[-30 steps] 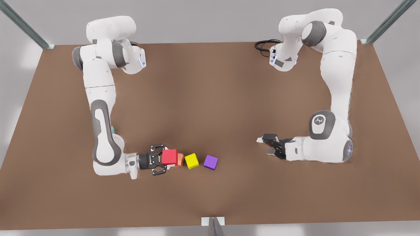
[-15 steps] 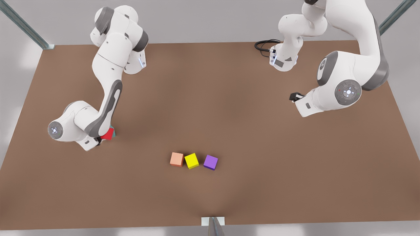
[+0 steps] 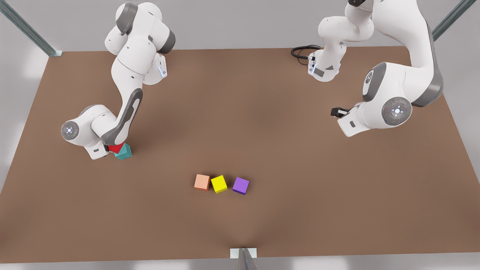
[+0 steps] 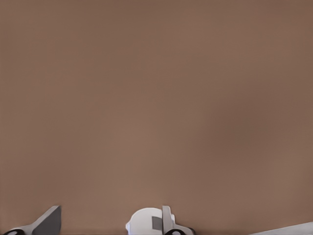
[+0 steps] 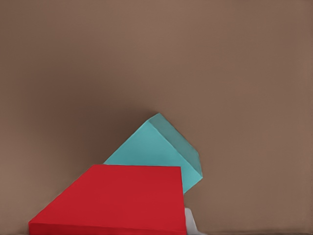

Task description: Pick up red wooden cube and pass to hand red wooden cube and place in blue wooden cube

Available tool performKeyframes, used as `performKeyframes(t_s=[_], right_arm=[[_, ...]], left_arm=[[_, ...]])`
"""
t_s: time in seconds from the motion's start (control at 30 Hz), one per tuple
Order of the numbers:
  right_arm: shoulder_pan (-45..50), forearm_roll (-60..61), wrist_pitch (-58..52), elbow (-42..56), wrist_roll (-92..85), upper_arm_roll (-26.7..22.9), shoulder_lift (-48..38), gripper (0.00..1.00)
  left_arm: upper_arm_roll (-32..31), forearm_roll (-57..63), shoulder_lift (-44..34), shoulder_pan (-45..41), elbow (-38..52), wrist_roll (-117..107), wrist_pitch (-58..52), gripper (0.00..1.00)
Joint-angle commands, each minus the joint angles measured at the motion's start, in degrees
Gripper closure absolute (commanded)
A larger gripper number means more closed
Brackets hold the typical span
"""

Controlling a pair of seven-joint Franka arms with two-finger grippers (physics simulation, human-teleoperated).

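the right gripper [image 3: 109, 149] carries the bright red wooden cube [image 5: 115, 200] pinched in its fingers, over the teal blue wooden cube [image 3: 124, 152] on the counter [image 3: 262, 131]. the left gripper [image 3: 336, 111] waits; finger state cannot be told.

matt smooth cubes [image 3: 202, 182], matt brown table [image 3: 262, 131]

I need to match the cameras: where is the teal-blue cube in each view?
Front view: the blue wooden cube sits on the table at the front view's left, under that arm's wrist, with the red wooden cube partly over it.
Right wrist view: it lies just beyond the red wooden cube.
Left wrist view: bare brown table.
Shared landmark: the red wooden cube.
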Motion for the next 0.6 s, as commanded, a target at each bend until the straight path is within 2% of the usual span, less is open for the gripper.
performKeyframes(t_s=[0.0, 0.3, 0.33, 0.37, 0.57], right_arm=[[-0.07, 2.41, 4.45, -0.21, -1.16, 0.1, 0.19, 0.38], [0.81, 5.32, 3.13, -1.0, -1.51, 0.98, 0.19, 0.37], [0.81, 5.58, 3.13, -1.0, -1.51, 1.07, 0.19, 0.3], [0.81, 6.02, 2.96, -1.0, -1.51, 1.15, 0.28, 0.0], [0.81, 6.02, 1.99, -1.0, -1.43, 1.33, 0.1, 0.0]], left_arm=[[-0.02, 0.02, -0.06, 0.08, -0.05, -3.08, -0.02, 0.0], [-0.02, 0.02, -0.24, 0.08, -0.58, -3.08, -0.2, 0.0], [-0.02, 0.02, -0.24, 0.08, -0.58, -3.08, -0.2, 0.0], [-0.02, 0.02, -0.32, 0.08, -0.76, -3.08, -0.2, 0.0], [-0.02, 0.02, -0.24, 0.08, -1.37, -3.08, -0.11, 0.0]])
